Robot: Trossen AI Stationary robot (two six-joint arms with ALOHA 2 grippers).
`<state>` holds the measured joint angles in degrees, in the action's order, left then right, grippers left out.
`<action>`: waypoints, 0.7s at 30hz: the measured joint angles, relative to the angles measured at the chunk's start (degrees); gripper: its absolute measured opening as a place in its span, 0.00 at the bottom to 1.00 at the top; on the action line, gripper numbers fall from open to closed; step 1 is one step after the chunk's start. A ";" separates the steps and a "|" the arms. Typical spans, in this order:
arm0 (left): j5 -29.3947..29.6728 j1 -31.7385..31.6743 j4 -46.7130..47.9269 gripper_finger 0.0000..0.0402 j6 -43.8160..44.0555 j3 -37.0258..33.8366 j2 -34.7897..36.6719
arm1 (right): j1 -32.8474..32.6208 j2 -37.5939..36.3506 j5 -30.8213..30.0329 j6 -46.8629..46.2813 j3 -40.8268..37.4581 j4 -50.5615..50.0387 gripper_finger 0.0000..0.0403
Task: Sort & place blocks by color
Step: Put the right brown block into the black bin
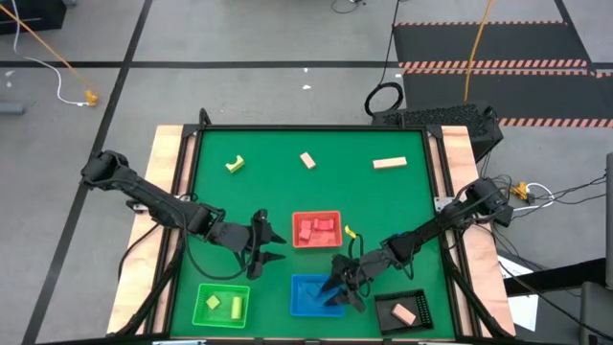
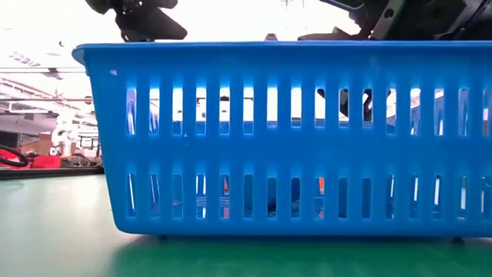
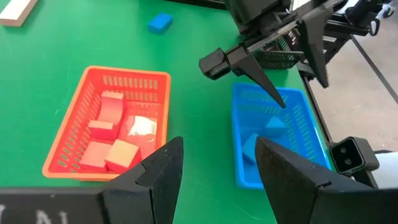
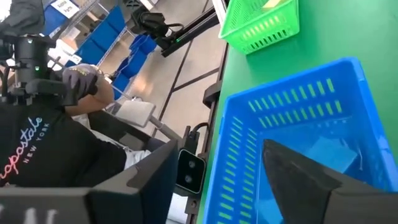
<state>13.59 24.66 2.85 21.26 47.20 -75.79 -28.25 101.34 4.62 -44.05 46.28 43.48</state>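
My right gripper (image 1: pixel 340 287) hangs open over the blue tray (image 1: pixel 299 305), with nothing between its fingers. Blue blocks (image 3: pixel 267 134) lie on the tray's floor below it, one of them showing in the right wrist view (image 4: pixel 333 152). My left gripper (image 1: pixel 268 244) waits open and empty left of the red tray (image 1: pixel 316 216), which holds several red and pink blocks (image 3: pixel 109 134). One blue block (image 3: pixel 160 22) lies loose on the green table right of the red tray.
A green tray (image 1: pixel 222 304) with yellow blocks stands near left, and a black tray (image 1: pixel 402 311) with a tan block near right. A yellow arch (image 1: pixel 235 164), a tan block (image 1: pixel 306 160) and a tan bar (image 1: pixel 389 163) lie across the far half. A person (image 4: pixel 56 155) sits on the near side of the table.
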 joint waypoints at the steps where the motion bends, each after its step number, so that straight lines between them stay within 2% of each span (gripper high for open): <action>1: 0.02 -0.08 0.00 0.50 0.00 0.00 0.00 | 0.23 -0.18 0.06 0.34 0.00 -0.08 0.57; 6: 0.00 -0.66 0.01 0.50 -0.04 0.00 0.00 | 2.94 -4.73 1.39 2.60 0.00 -4.72 0.59; 12: 0.00 -1.02 0.04 0.50 0.06 0.00 0.00 | 8.37 -17.31 0.65 12.25 0.04 -28.92 0.59; 18: 0.00 -1.02 0.11 0.50 0.17 0.00 0.00 | 15.30 -29.67 -13.37 15.36 0.04 -53.32 0.59; 21: 0.00 -1.02 0.11 0.50 -0.01 0.00 0.00 | 19.57 -33.84 -16.90 16.22 0.04 -64.54 0.59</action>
<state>13.58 23.64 2.96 21.25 47.20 -75.79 -8.68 67.50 -12.27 -27.83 46.33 -21.06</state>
